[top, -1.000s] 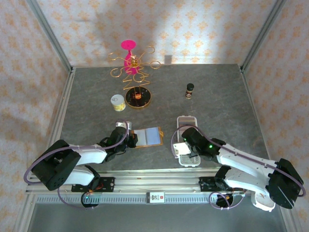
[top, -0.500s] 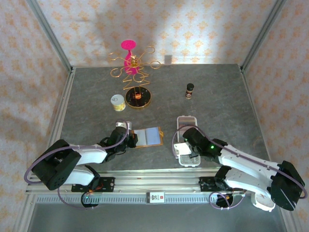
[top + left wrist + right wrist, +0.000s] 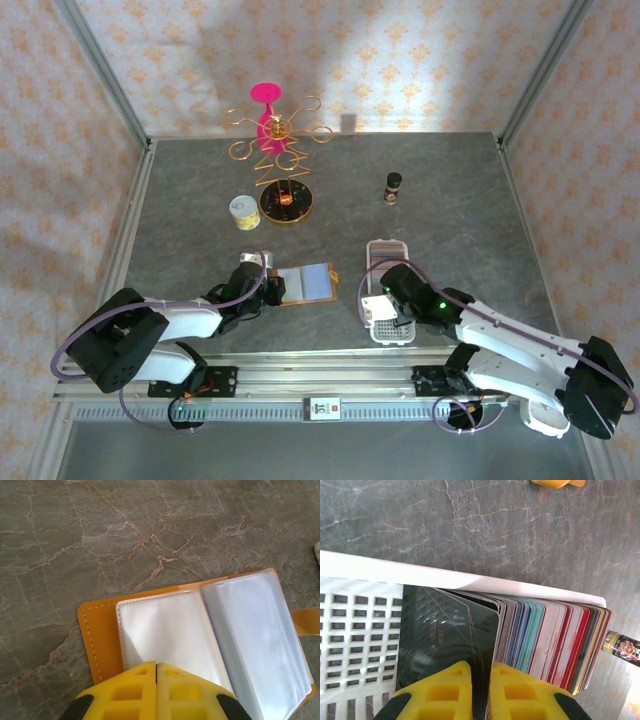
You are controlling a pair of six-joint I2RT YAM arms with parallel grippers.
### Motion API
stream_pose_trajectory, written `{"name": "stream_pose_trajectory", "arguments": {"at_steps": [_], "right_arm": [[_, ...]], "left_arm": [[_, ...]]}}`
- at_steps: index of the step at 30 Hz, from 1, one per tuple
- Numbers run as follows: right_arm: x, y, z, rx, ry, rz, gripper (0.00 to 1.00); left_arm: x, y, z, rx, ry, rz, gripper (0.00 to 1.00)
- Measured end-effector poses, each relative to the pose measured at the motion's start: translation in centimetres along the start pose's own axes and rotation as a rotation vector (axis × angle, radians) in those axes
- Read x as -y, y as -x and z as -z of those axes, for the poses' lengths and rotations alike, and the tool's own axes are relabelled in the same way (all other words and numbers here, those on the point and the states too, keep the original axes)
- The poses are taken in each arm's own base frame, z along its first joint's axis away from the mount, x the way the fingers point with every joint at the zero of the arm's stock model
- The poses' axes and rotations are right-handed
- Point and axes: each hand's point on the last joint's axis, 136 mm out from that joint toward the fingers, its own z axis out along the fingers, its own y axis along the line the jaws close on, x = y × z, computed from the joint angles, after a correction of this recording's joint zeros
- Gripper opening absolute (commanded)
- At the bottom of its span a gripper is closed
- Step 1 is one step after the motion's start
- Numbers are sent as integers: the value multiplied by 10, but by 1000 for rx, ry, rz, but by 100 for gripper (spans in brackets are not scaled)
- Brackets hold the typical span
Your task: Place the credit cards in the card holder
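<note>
The orange card holder (image 3: pixel 305 284) lies open on the table, its clear inner pockets (image 3: pixel 165 630) facing up and its orange cover (image 3: pixel 100 635) showing at the left. My left gripper (image 3: pixel 268 290) is shut, its yellow tips (image 3: pixel 156 666) resting over the near edge of the left pocket page. A row of credit cards (image 3: pixel 545 635) stands on edge in the white slotted tray (image 3: pixel 388 250). My right gripper (image 3: pixel 481 670) reaches into the tray (image 3: pixel 360 630), its jaws closing on the dark front card (image 3: pixel 445 630), which leans away from the row.
At the back of the table stand a gold wire stand with a pink vase behind it, a small yellow tin (image 3: pixel 242 212) and a dark little bottle (image 3: pixel 394 186), which also shows beside the tray (image 3: pixel 622 647). Patterned walls enclose the table.
My right gripper's jaws have closed in on the dark card while the arm rose slightly over the tray. The left arm and the card holder have not moved.
</note>
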Motion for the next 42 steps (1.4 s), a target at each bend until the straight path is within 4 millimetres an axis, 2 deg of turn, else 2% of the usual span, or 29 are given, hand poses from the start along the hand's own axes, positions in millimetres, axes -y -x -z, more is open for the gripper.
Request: {"name": "stream_pose_trajectory", "arguments": {"at_steps": [8, 18, 26, 42], "right_arm": [[0, -1, 4, 0, 1, -10, 8], [1, -2, 8, -6, 12, -27, 0], [0, -2, 13, -3, 20, -49, 0], [7, 10, 47, 44, 101, -198, 0]], "left_arm": [[0, 0, -1, 0, 0, 0, 2], [1, 1, -2, 0, 0, 0, 1], [1, 1, -2, 0, -1, 0, 1], [1, 1, -3, 1, -1, 0, 2]]}}
